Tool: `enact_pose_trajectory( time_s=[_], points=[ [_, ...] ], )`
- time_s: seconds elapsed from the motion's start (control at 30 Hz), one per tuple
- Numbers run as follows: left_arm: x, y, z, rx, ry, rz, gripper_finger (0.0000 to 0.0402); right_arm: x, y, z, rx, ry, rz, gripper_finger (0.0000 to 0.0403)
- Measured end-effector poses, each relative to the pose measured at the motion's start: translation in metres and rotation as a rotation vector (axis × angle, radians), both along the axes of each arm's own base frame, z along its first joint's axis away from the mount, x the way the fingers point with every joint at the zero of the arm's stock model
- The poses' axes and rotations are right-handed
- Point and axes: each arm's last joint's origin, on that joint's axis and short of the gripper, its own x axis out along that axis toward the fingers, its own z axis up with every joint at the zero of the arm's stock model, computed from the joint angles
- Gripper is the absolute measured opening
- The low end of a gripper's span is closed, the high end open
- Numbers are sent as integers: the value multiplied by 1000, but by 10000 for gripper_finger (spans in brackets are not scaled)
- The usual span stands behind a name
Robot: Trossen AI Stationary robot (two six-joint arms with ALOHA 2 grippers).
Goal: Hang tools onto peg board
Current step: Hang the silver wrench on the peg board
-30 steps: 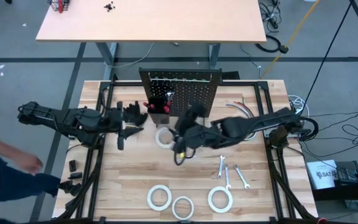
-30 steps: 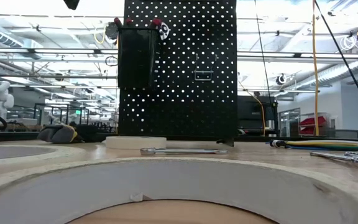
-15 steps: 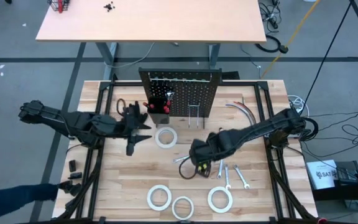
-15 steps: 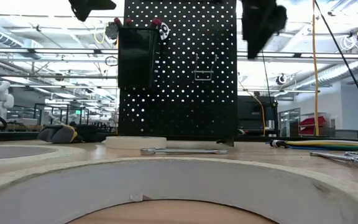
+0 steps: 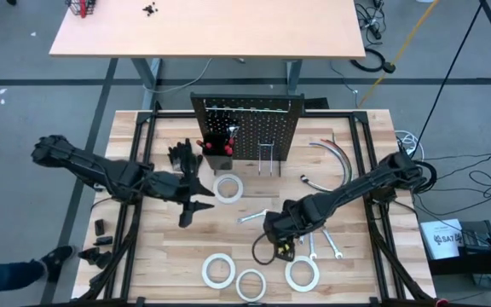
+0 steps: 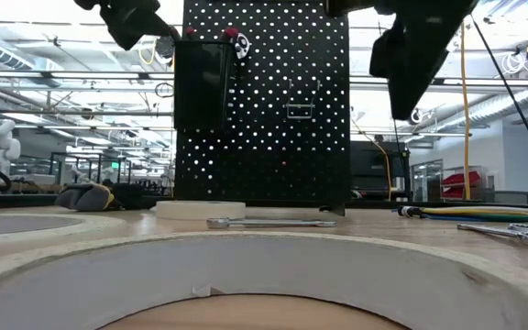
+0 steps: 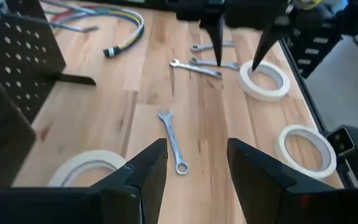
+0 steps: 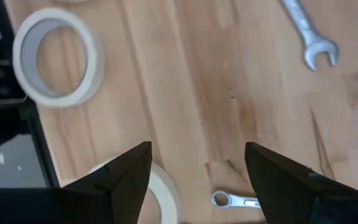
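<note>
Peg board stands upright at the table's far edge. Four white tape rolls: one just in front of the board, three in a row well in front of it. Four wrenches: one before the board, three near the right gripper. Left gripper hovers left-front of the board. Both grippers empty, jaws spread.

Overhead, table-level, two wrist views
</note>
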Motion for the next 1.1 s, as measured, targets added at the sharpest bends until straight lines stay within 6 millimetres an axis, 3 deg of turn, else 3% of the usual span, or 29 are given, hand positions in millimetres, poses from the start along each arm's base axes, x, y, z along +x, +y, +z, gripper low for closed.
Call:
enact_pose_trajectory(
  time_s=[0.57,0.83,1.0,1.1],
  points=[
    [21,-40,-49,-127,226,72,171,-24,35,-2,-63,31,266,251],
    [20,-58,-59,-127,264,33,171,-36,50,-3,-68,68,242,251],
    [17,-65,-62,-81,268,-24,171,-43,52,-11,-96,111,41,251],
    [14,-71,-62,-40,262,-74,171,-44,54,-8,-127,75,84,251]
  ],
)
